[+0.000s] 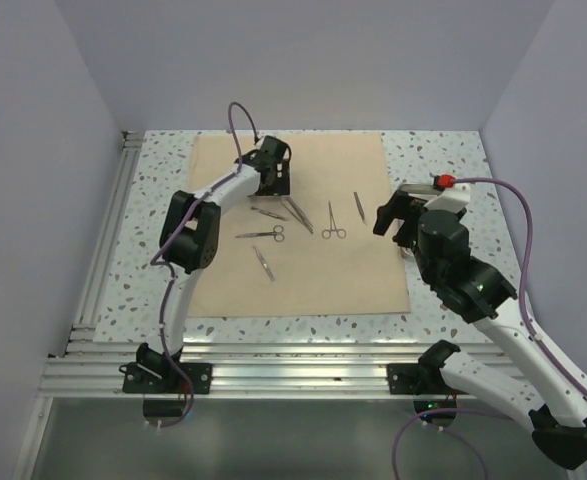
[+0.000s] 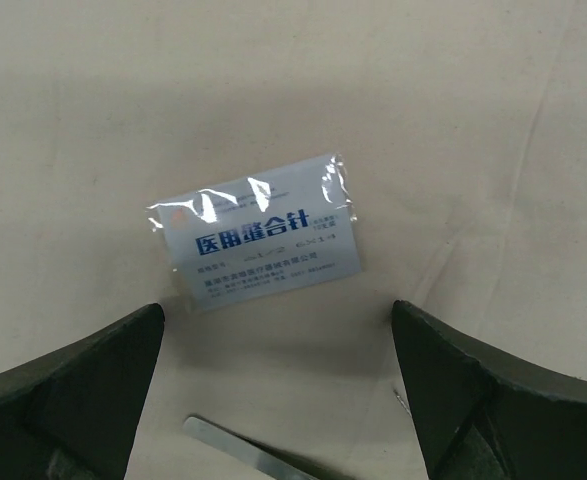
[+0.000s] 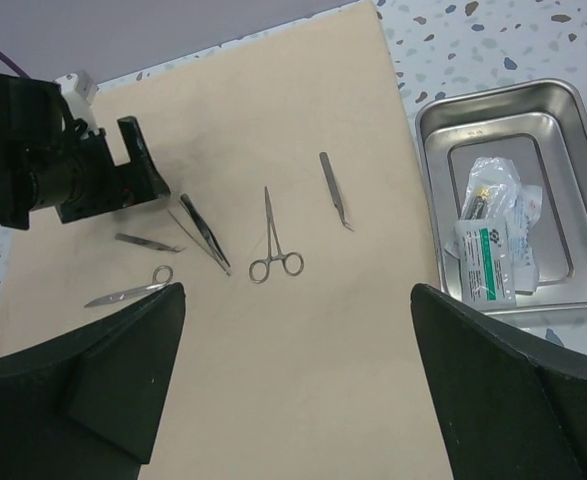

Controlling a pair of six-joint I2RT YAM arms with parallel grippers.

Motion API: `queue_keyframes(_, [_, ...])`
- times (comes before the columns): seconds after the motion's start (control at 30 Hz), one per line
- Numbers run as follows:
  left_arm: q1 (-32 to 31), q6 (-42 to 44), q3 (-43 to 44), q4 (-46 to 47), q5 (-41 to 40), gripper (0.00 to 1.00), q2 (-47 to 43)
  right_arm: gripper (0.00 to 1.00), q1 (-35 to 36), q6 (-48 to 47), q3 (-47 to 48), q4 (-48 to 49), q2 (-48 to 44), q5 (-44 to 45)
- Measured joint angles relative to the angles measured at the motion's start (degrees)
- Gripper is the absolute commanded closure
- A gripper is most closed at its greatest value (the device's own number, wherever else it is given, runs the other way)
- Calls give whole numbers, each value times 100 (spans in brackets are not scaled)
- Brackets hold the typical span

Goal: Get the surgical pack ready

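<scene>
The tan cloth sheet (image 1: 303, 270) lies flat on the table. On it lie scissors (image 1: 263, 234), ring-handled forceps (image 1: 333, 222) and several tweezers (image 1: 358, 206). My left gripper (image 1: 273, 172) is open and empty, low over the cloth's back left. Between its fingers (image 2: 83, 385) the left wrist view shows a clear packet with a blue-printed label (image 2: 258, 232) lying flat, and a tweezer tip (image 2: 238, 442). My right gripper (image 3: 298, 310) is open and empty above the cloth's right part. The steel tray (image 3: 573, 150) holds clear packets (image 3: 493, 235).
The tray sits on the speckled tabletop (image 1: 453, 160) just right of the cloth, under my right arm in the top view. White walls enclose the back and sides. An aluminium rail frame (image 1: 293, 375) runs along the near edge.
</scene>
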Motion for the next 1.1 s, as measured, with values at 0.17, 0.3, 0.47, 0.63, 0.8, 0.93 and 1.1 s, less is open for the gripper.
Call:
queue_keyframes(0.17, [66,-212,15,-4,-326,0,0,1,0,-2,-26,0,9,-79])
queue_keyframes(0.3, [131,-332,15,46,-376,0,0,1,0,-13,-31,0,9,-125])
queue_keyframes(0.47, [186,-446,42,127,-330,0,13,1,0,-17,-35,2,11,-129])
queue_keyframes(0.63, [192,-525,170,173,-166,0,96,1,0,-20,-35,2,24,-136])
queue_keyframes(0.8, [192,-632,345,173,-37,0,240,2,0,-35,-37,13,59,-142])
queue_keyframes(0.93, [192,-667,507,170,-24,0,328,1,0,-57,-37,15,59,-144])
queue_keyframes(1.1, [192,-673,544,175,-39,4,363,1,0,-61,-37,20,57,-149])
